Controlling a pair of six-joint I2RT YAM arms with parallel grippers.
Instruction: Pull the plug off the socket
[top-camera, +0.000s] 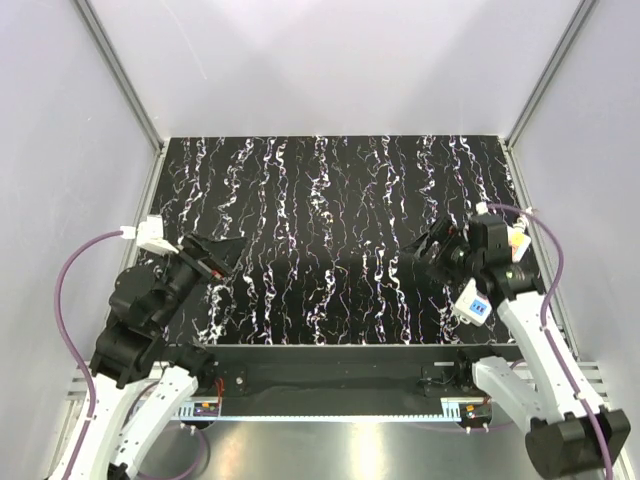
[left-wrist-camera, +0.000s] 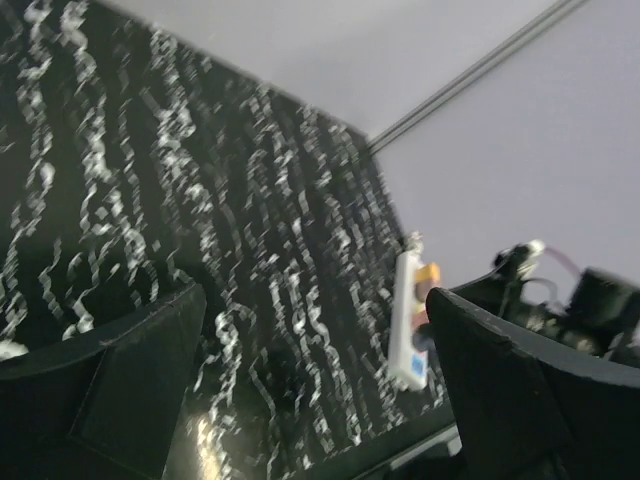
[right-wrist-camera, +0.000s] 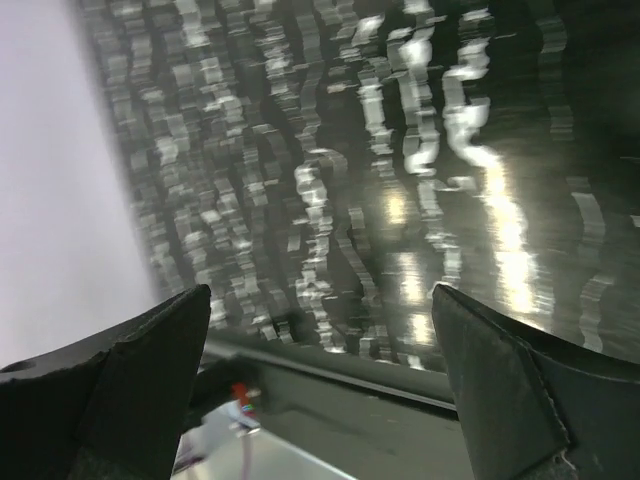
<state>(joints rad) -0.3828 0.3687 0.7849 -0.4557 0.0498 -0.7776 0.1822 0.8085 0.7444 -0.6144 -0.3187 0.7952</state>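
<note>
The socket is a long white power strip (left-wrist-camera: 405, 318) lying at the table's right side, close by my right arm. The orange-peach plug (left-wrist-camera: 428, 272) sits on its far end; a blue outlet face is at its near end. In the top view only the strip's blue-faced near end (top-camera: 472, 303) and a yellowish bit at its far end show; the right arm covers the rest. My left gripper (top-camera: 213, 257) (left-wrist-camera: 312, 300) is open and empty over the table's left side, far from the strip. My right gripper (top-camera: 432, 248) (right-wrist-camera: 322, 295) is open and empty, just left of the strip.
The black marbled tabletop (top-camera: 330, 220) is ringed by pale walls. A metal rail (top-camera: 330, 405) runs along the near edge. Purple cables (top-camera: 70, 275) loop from both wrists. A white wrist tag (top-camera: 150, 234) sits on the left arm.
</note>
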